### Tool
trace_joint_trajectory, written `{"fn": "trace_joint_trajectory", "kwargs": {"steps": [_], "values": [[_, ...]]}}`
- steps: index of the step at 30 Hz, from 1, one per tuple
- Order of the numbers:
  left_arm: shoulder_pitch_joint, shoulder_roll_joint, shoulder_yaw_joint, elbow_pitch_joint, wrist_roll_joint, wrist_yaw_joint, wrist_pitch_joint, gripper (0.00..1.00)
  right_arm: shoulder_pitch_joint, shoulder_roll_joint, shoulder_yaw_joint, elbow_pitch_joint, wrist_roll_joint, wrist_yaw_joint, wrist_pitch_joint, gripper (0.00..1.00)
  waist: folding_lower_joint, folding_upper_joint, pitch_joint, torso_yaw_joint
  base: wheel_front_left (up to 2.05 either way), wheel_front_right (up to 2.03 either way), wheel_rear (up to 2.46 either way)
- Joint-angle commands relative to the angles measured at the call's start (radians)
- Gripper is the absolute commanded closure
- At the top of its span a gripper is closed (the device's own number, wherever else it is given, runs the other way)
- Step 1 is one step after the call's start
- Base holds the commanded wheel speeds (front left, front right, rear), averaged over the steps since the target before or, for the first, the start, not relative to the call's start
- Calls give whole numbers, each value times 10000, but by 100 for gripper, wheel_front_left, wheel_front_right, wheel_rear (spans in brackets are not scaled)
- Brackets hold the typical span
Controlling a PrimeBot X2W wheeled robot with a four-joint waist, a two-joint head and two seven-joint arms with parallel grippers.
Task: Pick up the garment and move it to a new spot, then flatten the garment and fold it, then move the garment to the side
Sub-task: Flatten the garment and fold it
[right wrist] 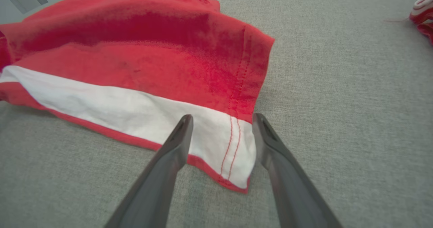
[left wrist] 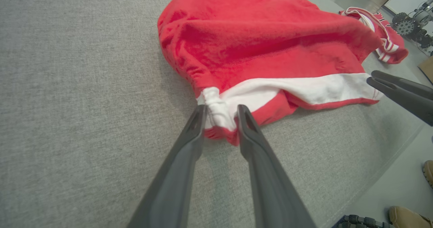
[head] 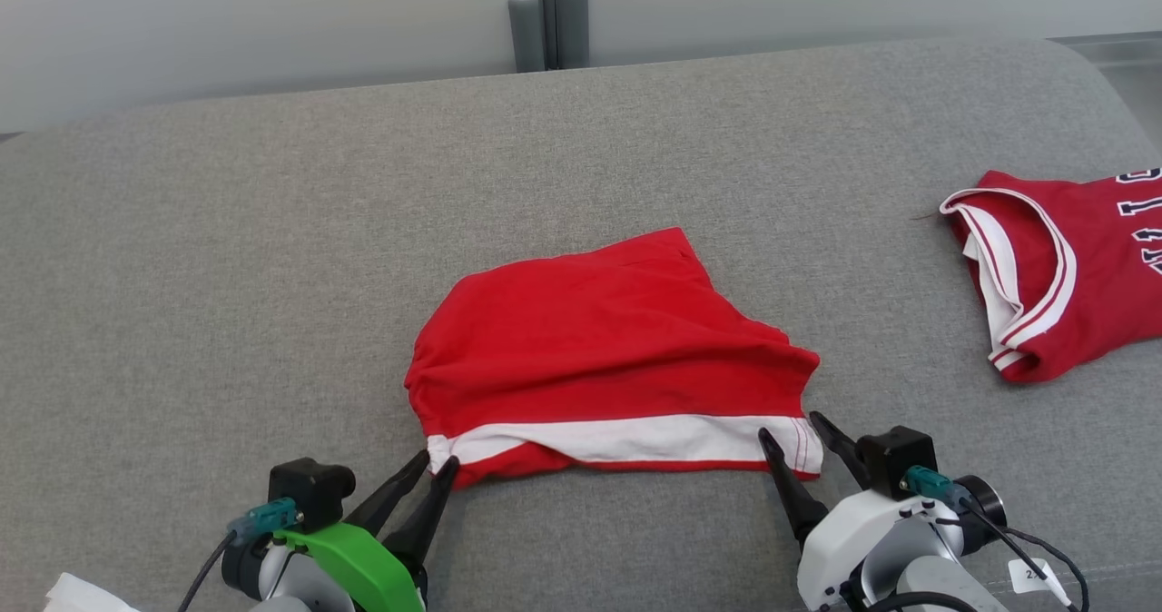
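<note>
now left gripper (head: pixel 438 458) closing on the garment (head: pixel 599 340), right gripper (head: pixel 788 424) wide astride its hem.

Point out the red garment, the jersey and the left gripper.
red garment (head: pixel 590 340), head view, its red middle.
jersey (head: pixel 1103 303), head view, red cloth below the lettering.
left gripper (left wrist: pixel 221 109), left wrist view, midway between its fingertips.

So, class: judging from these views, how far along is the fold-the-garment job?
Perhaps done: the move, since the red garment lies on the grey cushion. In hand: left gripper closing on its bunched corner, right gripper open astride the other corner. Left: flattening, folding, setting aside.
</note>
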Motion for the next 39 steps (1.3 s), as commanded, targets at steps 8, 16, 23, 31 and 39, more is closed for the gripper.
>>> {"fn": "trace_joint_trajectory", "kwargs": {"steps": [8, 16, 23, 31, 39], "values": [[-103, 98, -63, -186, -145, 7, 154, 78, 145, -30, 12, -297, 36, -17, 192, 23, 0, 0, -33, -38, 0, 0, 0], [-123, 133, -38, -94, -216, 37, 89, 90, 274, -61, -171, -291, 28, -15, 310, 14, 0, 0, -30, -100, 0, 0, 0], [-151, 116, -67, -3, -256, 34, 92, 95, 345, 17, -182, -136, 122, -17, 384, 36, 0, 0, 15, -101, 0, 0, 0], [-233, 99, -115, 145, -318, 27, 83, 100, 287, 42, -208, 142, 211, -17, 328, 54, 0, 0, 32, -37, 0, 0, 0], [-228, 98, -178, 205, -334, 20, 2, 100, 138, 75, -76, 283, 272, -17, 278, 73, 0, 0, -12, -51, 0, 0, 0]]}}
